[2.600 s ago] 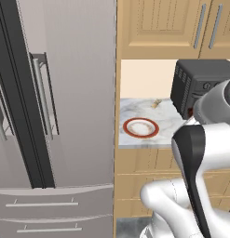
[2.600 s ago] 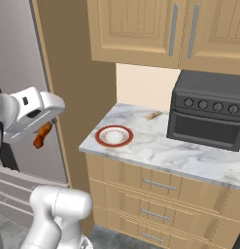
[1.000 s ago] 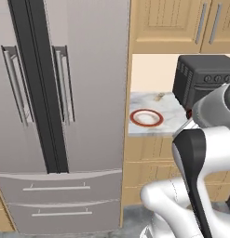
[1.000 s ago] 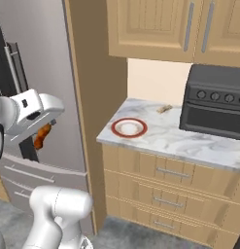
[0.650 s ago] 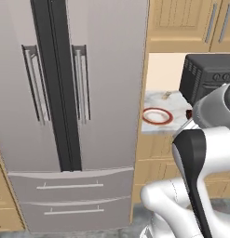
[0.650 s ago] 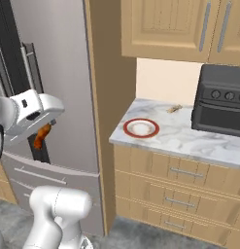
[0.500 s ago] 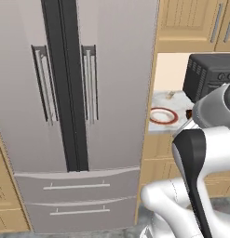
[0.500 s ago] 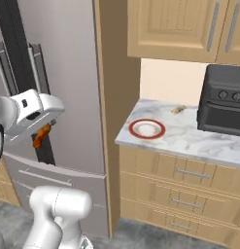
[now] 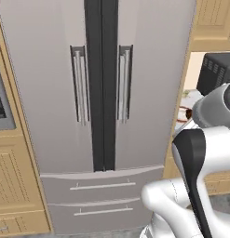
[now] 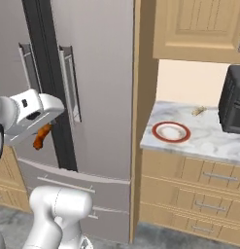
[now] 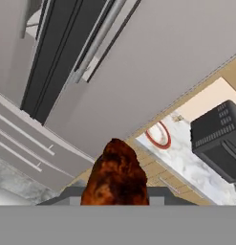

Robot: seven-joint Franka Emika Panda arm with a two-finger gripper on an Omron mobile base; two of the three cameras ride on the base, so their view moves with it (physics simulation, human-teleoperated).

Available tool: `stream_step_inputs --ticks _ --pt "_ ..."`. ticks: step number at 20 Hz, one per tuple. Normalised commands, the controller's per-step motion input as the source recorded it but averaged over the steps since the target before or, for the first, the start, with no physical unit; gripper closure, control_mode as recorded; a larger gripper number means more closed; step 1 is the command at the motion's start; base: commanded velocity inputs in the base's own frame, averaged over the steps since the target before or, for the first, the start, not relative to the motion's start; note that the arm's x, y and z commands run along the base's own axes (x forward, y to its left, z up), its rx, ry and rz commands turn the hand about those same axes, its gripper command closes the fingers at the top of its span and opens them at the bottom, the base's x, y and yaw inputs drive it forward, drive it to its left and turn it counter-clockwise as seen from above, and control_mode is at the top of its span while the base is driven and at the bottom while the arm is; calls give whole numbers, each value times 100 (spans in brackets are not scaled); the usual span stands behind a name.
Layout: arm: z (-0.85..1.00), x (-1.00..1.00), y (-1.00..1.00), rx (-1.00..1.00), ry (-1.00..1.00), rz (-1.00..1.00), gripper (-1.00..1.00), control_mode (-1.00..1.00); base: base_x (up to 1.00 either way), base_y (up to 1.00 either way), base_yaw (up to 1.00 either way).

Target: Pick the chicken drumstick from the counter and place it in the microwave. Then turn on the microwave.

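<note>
Right base view gives you the tool (image 10: 43, 130) at far left, clenched on the chicken drumstick (image 10: 42, 135), which hangs in the air before the fridge (image 10: 92, 87), probably carried clear while you head for the microwave. Further right, the red-rimmed plate (image 10: 171, 132) sits on the bench (image 10: 209, 141). Hand view shows the drumstick as a lumpy reddish-brown morsel.

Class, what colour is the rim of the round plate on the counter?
Red, around a white centre: the plate shows best in the right base view.
</note>
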Motion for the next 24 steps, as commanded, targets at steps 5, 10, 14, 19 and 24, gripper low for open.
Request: stream_step_inputs --ticks 5,10,14,19,24 --pt "0 0 0 0 0 0 100 100 -8 72 -8" --pt "0 0 0 0 0 0 100 100 -9 76 -8" --pt "0 0 0 0 0 0 100 100 -5 77 -8" --pt "0 0 0 0 0 0 100 100 -2 77 -7" --pt "0 0 0 0 0 0 100 100 0 73 -6"
